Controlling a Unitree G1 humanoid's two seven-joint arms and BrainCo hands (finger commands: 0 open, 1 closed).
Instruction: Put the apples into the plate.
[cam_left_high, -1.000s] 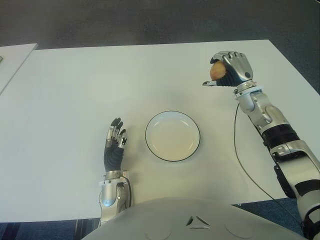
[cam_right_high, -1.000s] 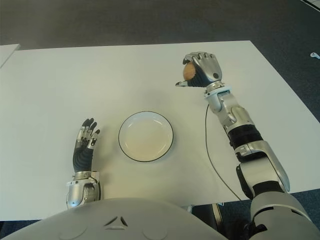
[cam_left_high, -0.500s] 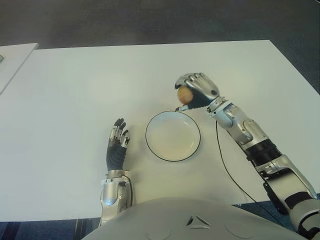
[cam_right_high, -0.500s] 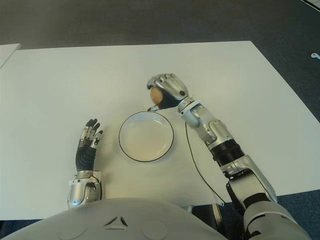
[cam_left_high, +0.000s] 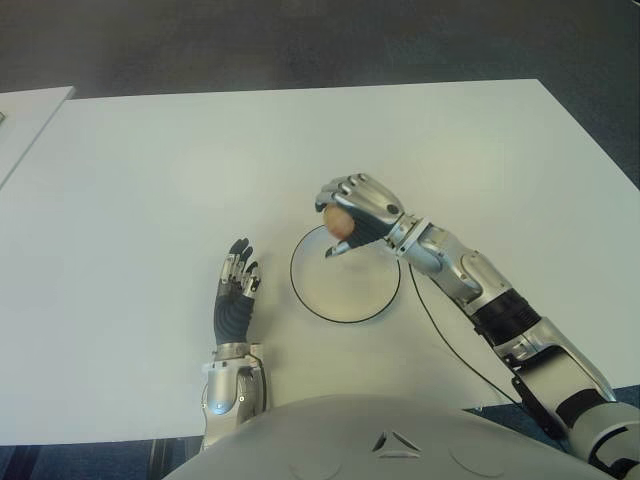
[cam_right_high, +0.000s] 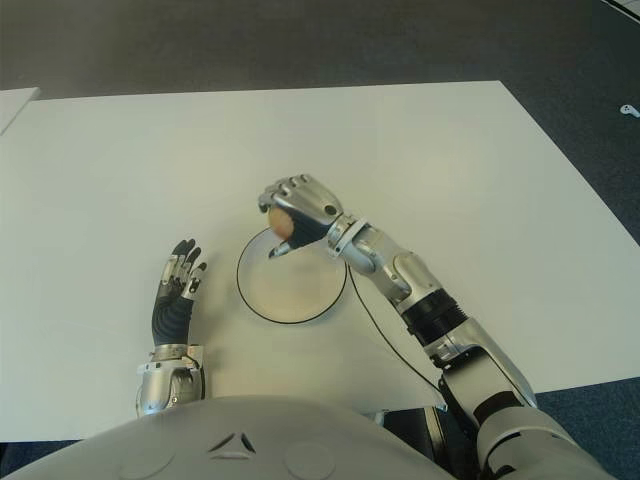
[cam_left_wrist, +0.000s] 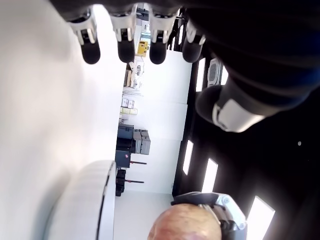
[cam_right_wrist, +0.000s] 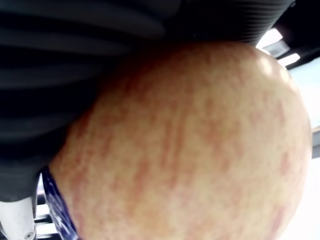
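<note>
Red-streaked yellow apple (cam_left_high: 338, 220) sits wrapped in the right hand (cam_left_high: 357, 208), fingers curled around it, above the white plate's (cam_left_high: 345, 301) rim at twelve o'clock. It looks firm, smooth and rather slippery, so a whole-hand wrap suits it. At nine o'clock of the plate, the left hand (cam_left_high: 233, 290) shows fingers extended, holding nothing.

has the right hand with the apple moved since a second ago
Yes. The right hand, shut on the apple, has swung from the table's far right in toward the plate and now shows over its far rim. The left hand stays beside the plate's left.
</note>
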